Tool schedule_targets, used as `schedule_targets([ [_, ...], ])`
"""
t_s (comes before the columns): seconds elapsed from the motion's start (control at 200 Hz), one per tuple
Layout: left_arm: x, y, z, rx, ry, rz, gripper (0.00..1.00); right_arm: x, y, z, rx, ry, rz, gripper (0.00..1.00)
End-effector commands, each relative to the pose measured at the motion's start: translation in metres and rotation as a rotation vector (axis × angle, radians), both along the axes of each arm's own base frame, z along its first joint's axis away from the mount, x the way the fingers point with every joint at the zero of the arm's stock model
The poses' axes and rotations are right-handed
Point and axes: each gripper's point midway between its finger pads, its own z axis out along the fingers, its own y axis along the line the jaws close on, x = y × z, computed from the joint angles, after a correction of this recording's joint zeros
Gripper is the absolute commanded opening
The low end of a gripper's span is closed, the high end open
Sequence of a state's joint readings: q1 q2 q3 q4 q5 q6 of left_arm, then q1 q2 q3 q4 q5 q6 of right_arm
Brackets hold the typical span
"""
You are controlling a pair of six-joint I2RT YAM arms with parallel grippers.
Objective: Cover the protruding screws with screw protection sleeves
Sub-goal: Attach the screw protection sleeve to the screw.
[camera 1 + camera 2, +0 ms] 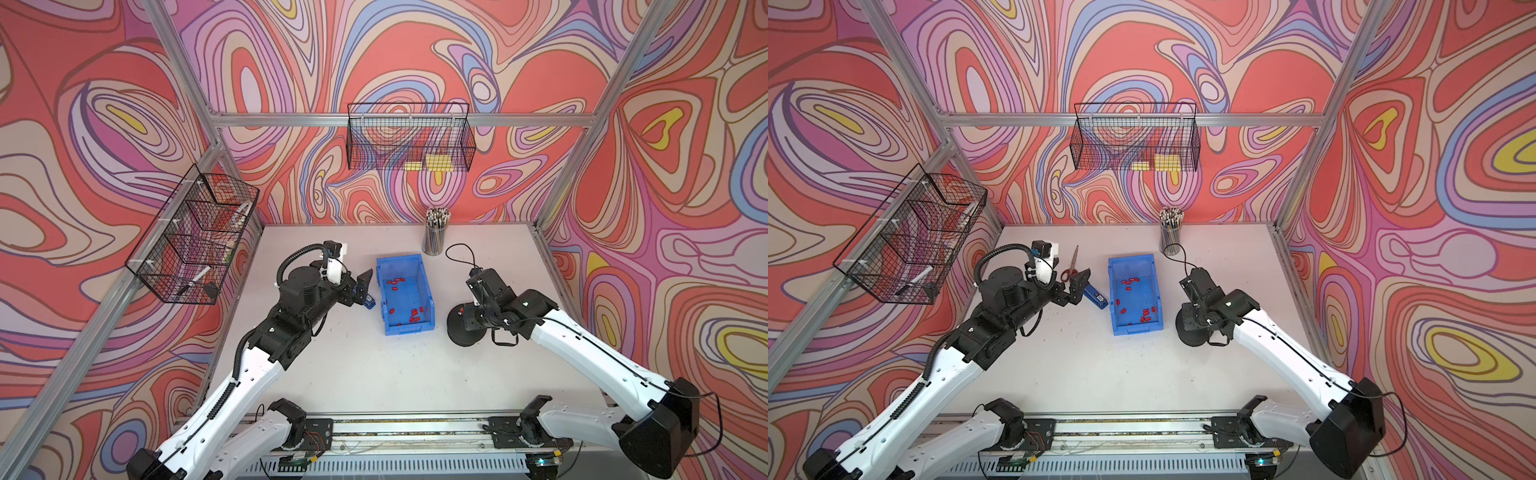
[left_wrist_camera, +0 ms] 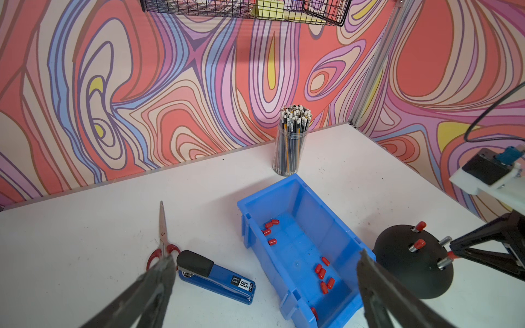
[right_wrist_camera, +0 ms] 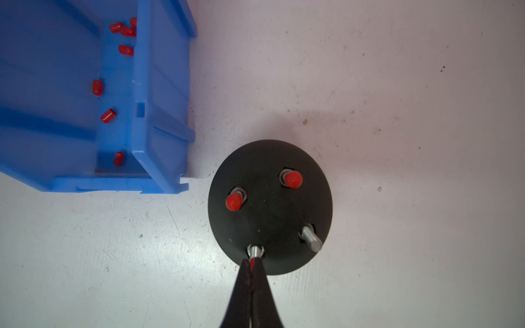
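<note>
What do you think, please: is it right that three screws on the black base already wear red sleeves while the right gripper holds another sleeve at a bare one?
Not quite: the right wrist view shows only two screws wearing sleeves, not three. The rest holds: the right gripper holds another sleeve at a bare screw on the base.

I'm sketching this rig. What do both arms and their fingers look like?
Left arm and right arm share white shell links with black joints. A black ribbed hose runs along the left; a thin black cable loops over the right. The left fingers and right fingers are black and tapered.
</note>
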State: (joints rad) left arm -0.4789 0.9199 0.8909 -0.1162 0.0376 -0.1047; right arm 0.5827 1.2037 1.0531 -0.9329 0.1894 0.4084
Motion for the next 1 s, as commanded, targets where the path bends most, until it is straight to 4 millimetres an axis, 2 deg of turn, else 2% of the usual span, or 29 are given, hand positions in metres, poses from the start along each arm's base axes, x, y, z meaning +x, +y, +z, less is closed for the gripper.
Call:
schedule_targets([
  [0.0, -0.0018, -0.0032, 0.0134, -0.004, -0.021, -0.02, 0.99, -0.0017, -0.0006, -0.0055, 0.005, 0.011, 0.005, 0.0],
  [0.31, -0.0014, -0.0037, 0.0136, -0.009, -0.019, -0.021, 0.99, -0.0071, -0.0075, -0.0066, -0.008, 0.024, -0.007, 0.0],
  [0.997, -0.0009, -0.0052, 0.0117, -0.012, -0.012, -0.026, 0.99, -0.011, -0.0059, -0.0075, 0.008, 0.037, 0.0, 0.0],
])
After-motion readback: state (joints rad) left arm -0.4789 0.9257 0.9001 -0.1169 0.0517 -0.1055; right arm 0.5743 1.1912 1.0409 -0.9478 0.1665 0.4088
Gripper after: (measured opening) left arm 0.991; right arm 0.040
